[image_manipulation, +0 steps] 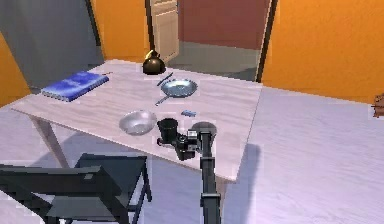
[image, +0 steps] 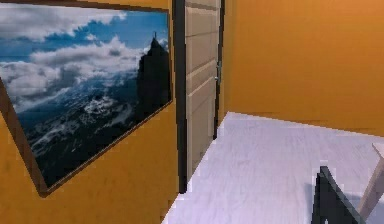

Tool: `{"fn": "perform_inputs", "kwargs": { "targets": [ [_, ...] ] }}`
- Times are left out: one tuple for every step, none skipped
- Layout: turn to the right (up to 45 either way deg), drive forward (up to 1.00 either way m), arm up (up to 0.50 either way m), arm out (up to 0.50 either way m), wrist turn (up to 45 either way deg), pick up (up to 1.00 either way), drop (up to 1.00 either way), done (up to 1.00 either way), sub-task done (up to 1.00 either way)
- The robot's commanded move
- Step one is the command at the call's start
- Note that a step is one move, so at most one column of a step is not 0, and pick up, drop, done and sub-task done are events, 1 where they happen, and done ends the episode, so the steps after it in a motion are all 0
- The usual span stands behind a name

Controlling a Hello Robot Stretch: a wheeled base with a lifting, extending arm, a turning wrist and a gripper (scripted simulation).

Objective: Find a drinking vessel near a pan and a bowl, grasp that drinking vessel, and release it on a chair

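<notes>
Chair (image_manipulation: 70, 185) nearest — end effector (image_manipulation: 178, 140) near bowl (image_manipulation: 138, 122) on table (image_manipulation: 110, 100), pan (image_manipulation: 178, 88) beyond.

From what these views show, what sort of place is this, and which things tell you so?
Most likely a dining room in a house: a table carrying a pan, a bowl and a kettle, a dark chair beside it, and a framed mountain picture on an orange wall.

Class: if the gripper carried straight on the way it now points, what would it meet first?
The gripper would probably meet the grey bowl on the table; depth is unclear.
</notes>
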Motion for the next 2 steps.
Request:
{"fn": "perform_inputs", "kwargs": {
  "targets": [
    [0.0,0.00,0.10,0.00,0.0,0.00,0.00,0.00,0.00],
    [0.0,0.00,0.24,0.00,0.0,0.00,0.00,0.00,0.00]
  ]
}}
